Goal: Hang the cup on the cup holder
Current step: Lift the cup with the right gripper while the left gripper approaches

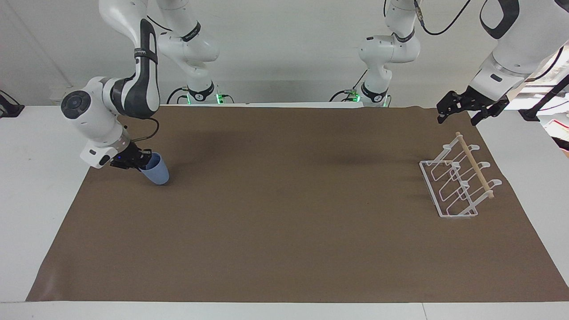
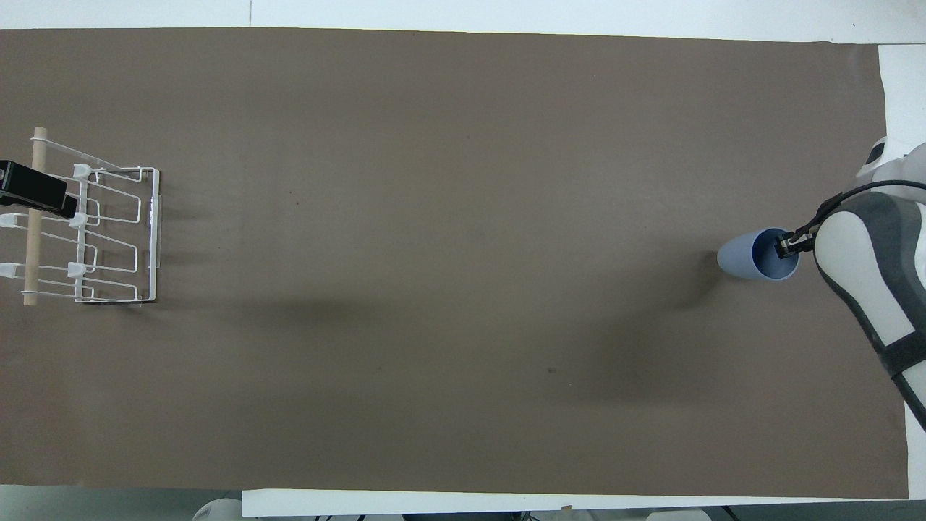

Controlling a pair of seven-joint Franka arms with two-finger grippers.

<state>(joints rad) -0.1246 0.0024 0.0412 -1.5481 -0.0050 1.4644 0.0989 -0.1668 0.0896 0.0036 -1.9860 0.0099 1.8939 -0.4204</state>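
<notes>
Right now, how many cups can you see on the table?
1. The light blue cup is at the right arm's end of the brown mat, tilted, gripped at its rim by the right gripper. None hang on the cup holder.

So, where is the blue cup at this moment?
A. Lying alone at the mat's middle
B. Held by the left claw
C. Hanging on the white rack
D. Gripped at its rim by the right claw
D: the right claw pinches the rim of the tilted cup, away from the cup holder.
</notes>
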